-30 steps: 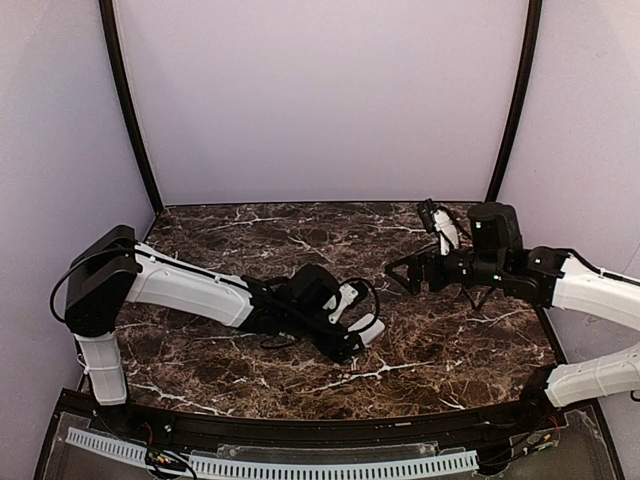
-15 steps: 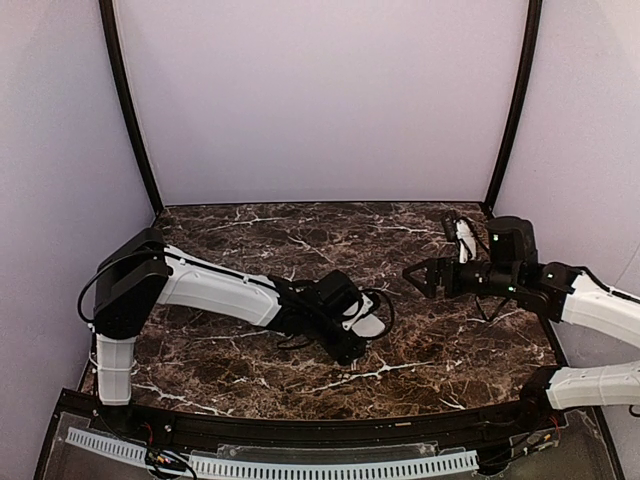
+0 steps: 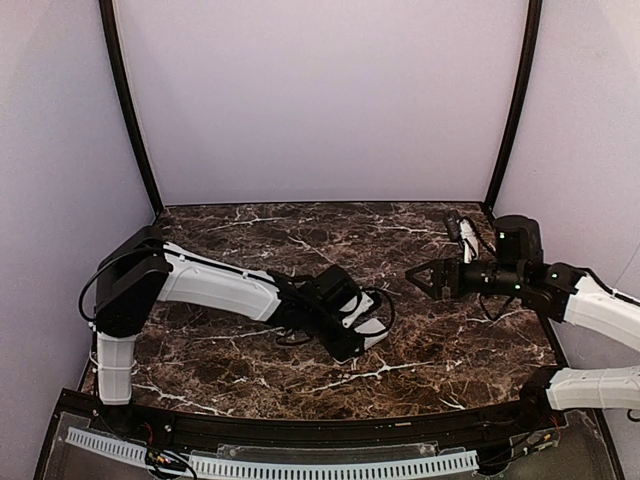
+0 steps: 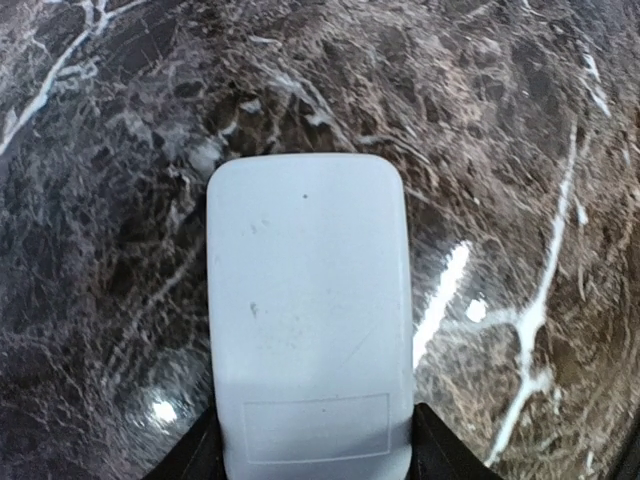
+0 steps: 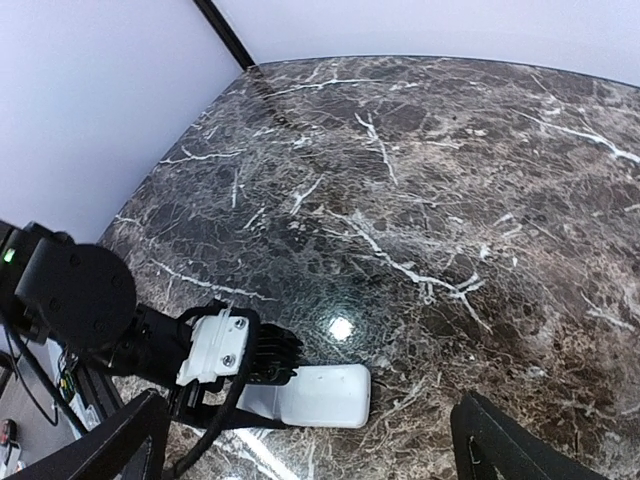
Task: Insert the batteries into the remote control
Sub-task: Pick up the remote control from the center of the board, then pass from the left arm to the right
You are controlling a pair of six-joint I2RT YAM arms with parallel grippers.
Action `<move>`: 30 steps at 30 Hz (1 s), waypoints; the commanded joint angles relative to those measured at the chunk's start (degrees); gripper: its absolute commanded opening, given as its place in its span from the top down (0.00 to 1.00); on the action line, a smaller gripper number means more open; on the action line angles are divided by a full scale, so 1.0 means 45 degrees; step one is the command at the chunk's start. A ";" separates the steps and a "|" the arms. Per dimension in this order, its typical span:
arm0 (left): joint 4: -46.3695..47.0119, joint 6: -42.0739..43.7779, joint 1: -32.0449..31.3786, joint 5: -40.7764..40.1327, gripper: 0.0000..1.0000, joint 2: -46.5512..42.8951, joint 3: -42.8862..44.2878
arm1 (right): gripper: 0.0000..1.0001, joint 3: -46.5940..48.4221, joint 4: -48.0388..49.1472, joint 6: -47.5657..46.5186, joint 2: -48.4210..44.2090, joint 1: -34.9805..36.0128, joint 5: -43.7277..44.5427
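Note:
The remote control point(image 3: 374, 329) shows its plain white back, with a faint rectangular outline near the gripped end point(image 4: 308, 300). My left gripper point(image 3: 356, 335) is shut on its near end, one dark finger on each long side point(image 4: 310, 458), and holds it flat and low over the marble table. It also shows in the right wrist view point(image 5: 325, 395), sticking out of the left gripper. My right gripper point(image 3: 421, 278) is open and empty, hovering to the right of the remote and pointing at it point(image 5: 308, 455). No batteries are in view.
The dark marble table point(image 3: 300, 235) has lilac walls on three sides. Black curved posts point(image 3: 128, 110) stand at the back corners. The left arm point(image 5: 75, 300) and its cable lie across the table's middle. A ribbed white strip point(image 3: 270, 465) runs along the near edge.
My left gripper has closed on the remote, which has stayed about where it was. My right gripper has drawn back to the right and stays open.

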 commanded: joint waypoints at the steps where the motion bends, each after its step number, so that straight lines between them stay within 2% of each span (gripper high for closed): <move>1: 0.0648 0.0526 0.0585 0.3375 0.71 -0.2280 -0.1123 | 0.04 -0.0151 0.0383 -0.1405 -0.0545 -0.0087 -0.1491; 3: 0.0871 0.0830 0.0861 0.4367 0.72 -0.3221 -0.1636 | 0.05 -0.0069 0.0331 -0.1686 -0.0549 -0.0085 -0.1676; 6: 0.1062 0.1036 0.1226 0.6032 0.72 -0.4306 -0.2372 | 0.09 0.0100 0.0525 -0.2344 -0.0318 -0.0100 -0.3203; 10: 0.0033 0.1202 0.1625 0.8599 0.72 -0.5449 -0.2434 | 0.18 0.0245 0.0958 -0.3676 -0.0212 0.0056 -0.5448; 13: -0.0058 0.0881 0.1811 0.9850 0.72 -0.6220 -0.2922 | 0.19 0.0079 0.1805 -0.4133 -0.0330 0.0346 -0.6289; 19: -0.0456 0.0024 0.2091 1.2313 0.72 -0.7663 -0.3635 | 0.23 0.0741 0.1509 -0.6441 0.0208 0.2285 -0.5974; 25: 0.1328 -0.1768 0.2092 1.4123 0.73 -0.8445 -0.4520 | 0.25 0.1274 0.1383 -0.8151 0.0303 0.4258 -0.4815; 30: 0.2111 -0.2654 0.2083 1.5105 0.73 -0.8414 -0.4555 | 0.26 0.2005 0.0663 -0.9161 0.0547 0.5258 -0.4017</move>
